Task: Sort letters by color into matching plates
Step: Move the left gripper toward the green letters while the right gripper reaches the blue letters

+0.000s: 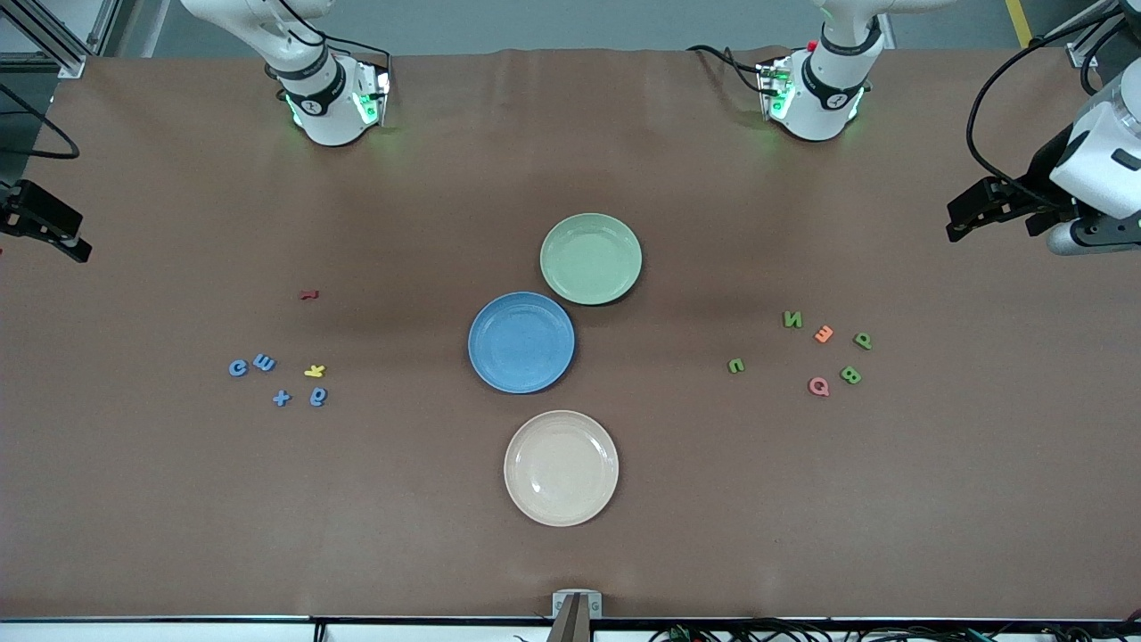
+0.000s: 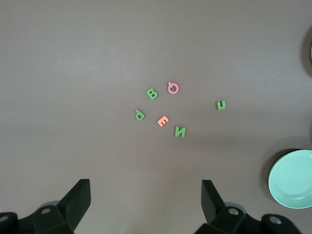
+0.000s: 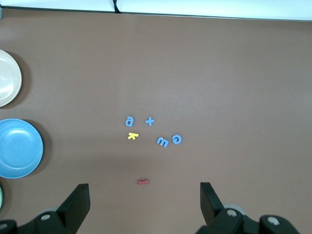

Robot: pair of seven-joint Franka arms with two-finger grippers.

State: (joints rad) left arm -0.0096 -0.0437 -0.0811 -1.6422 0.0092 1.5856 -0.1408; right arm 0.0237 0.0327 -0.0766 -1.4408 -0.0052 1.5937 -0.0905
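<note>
Although both arms wait at the ends of the surface, each is largely cut off in the front view: the right pincer (image 1: 53, 234) shows only as a dark tip at the right arm's end, and the left pincer (image 1: 976, 209) pokes in over the left arm's end with its wrist cropped. Each wrist view shows its own two dark fingers spread wide with bare brown surface (image 1: 570, 553) between them, holding and touching nothing. Three plates sit in the middle: the green plate (image 1: 591, 259) toward the edge where the bases stand, the blue plate (image 1: 521, 342) just beside it and seeming to touch its rim, and the cream plate (image 1: 561, 467) nearest the front edge, apart from the blue one. Toward the right arm's end lie four blue letters (image 1: 276, 382) with a yellow letter (image 1: 315, 371) among them, and a dark red piece (image 1: 308, 294) apart, closer to the bases' edge; its shape is hard to make out. Toward the left arm's end lie four green letters (image 1: 792, 319), one of them apart from the rest on the plates' side, with an orange letter (image 1: 824, 334) and a pink letter (image 1: 818, 386) among them. No letter is on a plate. Wide open room runs between each cluster and the plates, and along the front edge.
</note>
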